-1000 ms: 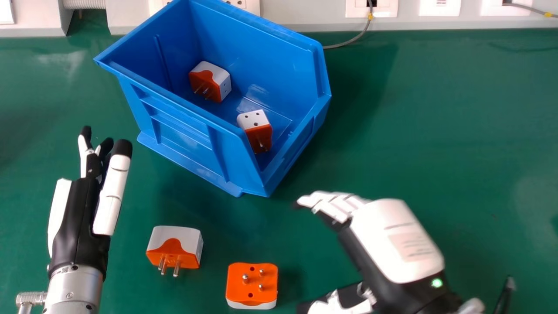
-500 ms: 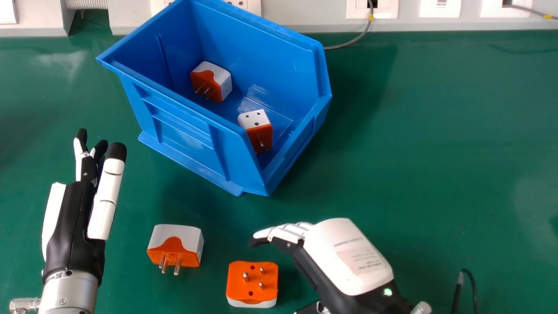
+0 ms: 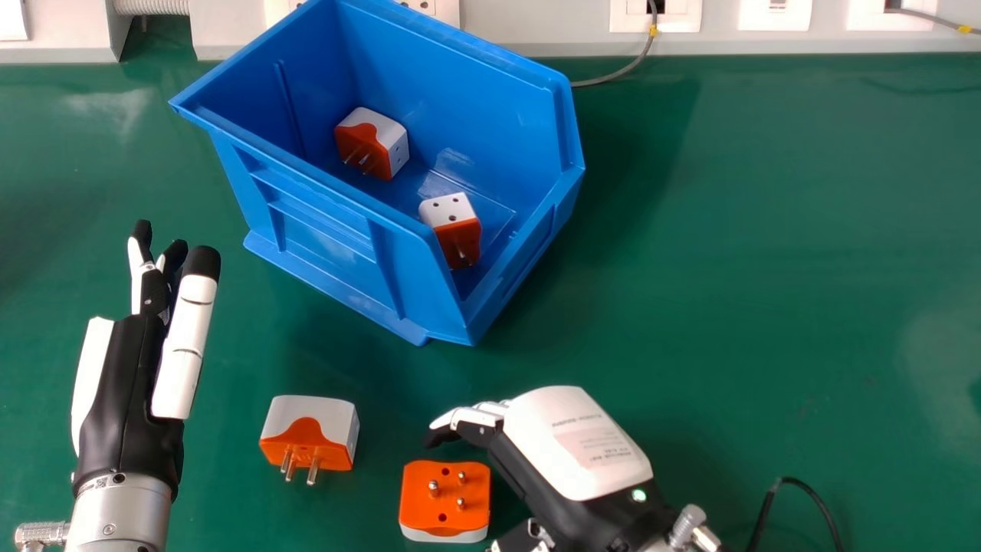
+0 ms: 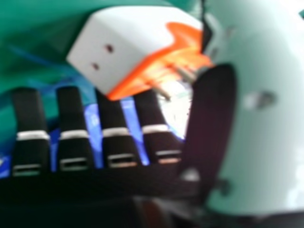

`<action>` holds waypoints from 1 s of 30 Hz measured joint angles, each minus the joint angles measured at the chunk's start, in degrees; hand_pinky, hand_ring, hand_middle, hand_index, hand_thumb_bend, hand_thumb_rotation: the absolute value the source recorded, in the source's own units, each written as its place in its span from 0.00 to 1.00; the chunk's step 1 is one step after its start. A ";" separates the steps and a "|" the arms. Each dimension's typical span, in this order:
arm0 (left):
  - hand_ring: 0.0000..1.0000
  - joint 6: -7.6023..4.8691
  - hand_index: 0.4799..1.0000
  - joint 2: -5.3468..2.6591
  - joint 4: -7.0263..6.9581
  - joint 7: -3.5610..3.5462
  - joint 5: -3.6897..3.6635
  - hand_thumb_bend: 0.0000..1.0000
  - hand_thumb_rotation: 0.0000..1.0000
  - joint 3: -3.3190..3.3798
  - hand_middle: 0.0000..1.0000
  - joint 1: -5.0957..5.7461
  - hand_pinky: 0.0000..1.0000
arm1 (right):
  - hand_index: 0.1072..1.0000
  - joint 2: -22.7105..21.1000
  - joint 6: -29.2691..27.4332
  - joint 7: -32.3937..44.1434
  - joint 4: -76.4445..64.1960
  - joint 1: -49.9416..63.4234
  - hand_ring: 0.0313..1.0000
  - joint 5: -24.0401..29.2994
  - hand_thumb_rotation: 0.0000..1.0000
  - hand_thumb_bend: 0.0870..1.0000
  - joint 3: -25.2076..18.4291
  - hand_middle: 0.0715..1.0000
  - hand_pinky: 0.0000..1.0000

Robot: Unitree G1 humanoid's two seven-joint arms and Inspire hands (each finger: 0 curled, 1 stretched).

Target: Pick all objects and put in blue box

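Observation:
My left hand (image 3: pixel 130 399) is at the left of the head view, open and holding nothing. My right hand (image 3: pixel 575 445), also open, is just right of the nearest orange-and-white plug adapter (image 3: pixel 444 494), which lies prongs up. Another adapter (image 3: pixel 310 433) rests between the hands, prongs facing the near side. Two more, a rear adapter (image 3: pixel 372 143) and a front adapter (image 3: pixel 452 230), lie inside the blue box (image 3: pixel 329 245). In the right hand view, an adapter (image 4: pixel 128 47) appears beyond my right hand (image 4: pixel 71 123), near the thumb; I cannot tell whether they touch.
The box stands at the back on the green table (image 3: pixel 751 253). Wall sockets (image 3: pixel 655 15) and a grey cable (image 3: pixel 617 74) line the back edge. A black cable (image 3: pixel 801 483) curves up at the near right.
My right hand has moved left and toward the near side, coming beside the nearest adapter. My left hand has shifted slightly left. The adapters and box stay where they were.

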 measured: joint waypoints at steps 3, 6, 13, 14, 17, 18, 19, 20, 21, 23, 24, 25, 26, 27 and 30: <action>0.99 0.01 1.00 0.00 0.00 -0.10 -0.01 0.68 1.00 0.01 0.99 -0.08 0.92 | 0.71 0.55 1.75 -0.05 0.82 -1.42 0.73 -0.90 0.25 0.64 0.80 0.74 0.64; 0.99 0.04 1.00 -0.01 0.00 -0.25 -0.07 0.68 1.00 0.00 0.99 -0.30 0.92 | 0.71 1.17 3.01 -0.69 1.86 -2.66 0.74 -2.43 0.25 0.63 1.66 0.75 0.65; 0.99 0.53 1.00 -0.01 -0.18 -0.36 -0.17 0.67 1.00 0.01 0.99 -0.39 0.92 | 0.72 1.73 5.80 -1.47 3.05 -4.17 0.75 -4.69 0.25 0.62 3.02 0.76 0.66; 0.99 0.77 1.00 -0.02 -0.38 -0.38 -0.18 0.67 1.00 0.01 0.99 -0.39 0.92 | 0.73 1.74 6.01 -1.76 3.31 -4.38 0.75 -4.86 0.25 0.62 3.25 0.76 0.67; 0.99 1.19 1.00 -0.10 -1.21 -0.39 -0.18 0.66 1.00 -0.01 0.99 -0.36 0.92 | 0.73 1.77 6.37 -2.53 4.05 -4.88 0.76 -4.94 0.25 0.61 3.79 0.76 0.67; 0.99 1.24 1.00 -0.15 -1.55 -0.39 -0.19 0.66 1.00 -0.02 0.99 -0.37 0.92 | 0.74 1.71 6.55 -2.58 4.19 -5.07 0.76 -4.94 0.24 0.61 3.95 0.77 0.68; 0.99 1.35 1.00 -0.19 -1.79 -0.39 -0.20 0.65 1.00 -0.02 0.99 -0.37 0.92 | 0.74 1.61 6.63 -2.64 4.38 -5.33 0.77 -4.94 0.24 0.60 4.17 0.77 0.68; 0.99 1.46 1.00 -0.23 -1.92 -0.39 -0.20 0.65 1.00 -0.02 0.99 -0.38 0.92 | 0.74 1.51 6.70 -2.67 4.61 -5.62 0.77 -4.96 0.23 0.60 4.36 0.77 0.68; 0.99 1.61 1.00 -0.24 -1.95 -0.40 -0.20 0.65 1.00 -0.02 0.99 -0.39 0.92 | 0.74 1.39 6.82 -2.67 4.80 -5.93 0.77 -5.00 0.23 0.60 4.55 0.77 0.69; 0.99 2.09 1.00 -0.24 -1.96 -0.40 -0.20 0.64 1.00 -0.02 0.99 -0.40 0.92 | 0.74 1.05 7.07 -2.55 5.06 -6.44 0.78 -5.27 0.22 0.60 4.92 0.77 0.69; 0.99 2.24 1.00 -0.24 -1.96 -0.41 -0.20 0.64 1.00 -0.02 0.99 -0.41 0.92 | 0.74 0.92 7.11 -2.46 5.10 -6.62 0.78 -5.78 0.22 0.60 5.08 0.77 0.70; 0.98 2.37 1.00 -0.24 -1.96 -0.40 -0.20 0.64 1.00 0.00 0.99 -0.42 0.92 | 0.74 0.76 7.12 -2.34 5.10 -6.85 0.78 -6.09 0.22 0.60 5.38 0.77 0.70; 0.98 2.42 1.00 -0.24 -1.97 -0.39 -0.19 0.64 1.00 0.00 0.99 -0.45 0.92 | 0.74 0.62 7.12 -2.17 5.10 -7.05 0.78 -6.14 0.22 0.60 5.52 0.77 0.70; 0.98 2.45 1.00 -0.24 -1.98 -0.38 -0.18 0.64 1.00 0.00 0.99 -0.50 0.91 | 0.74 0.41 7.12 -1.89 5.10 -7.36 0.78 -6.17 0.21 0.60 5.77 0.77 0.70; 0.98 2.59 1.00 -0.25 -2.02 -0.36 -0.15 0.63 1.00 -0.04 0.98 -0.94 0.91 | 0.74 -0.07 7.10 -0.64 4.94 -8.66 0.78 -6.63 0.21 0.60 6.56 0.78 0.70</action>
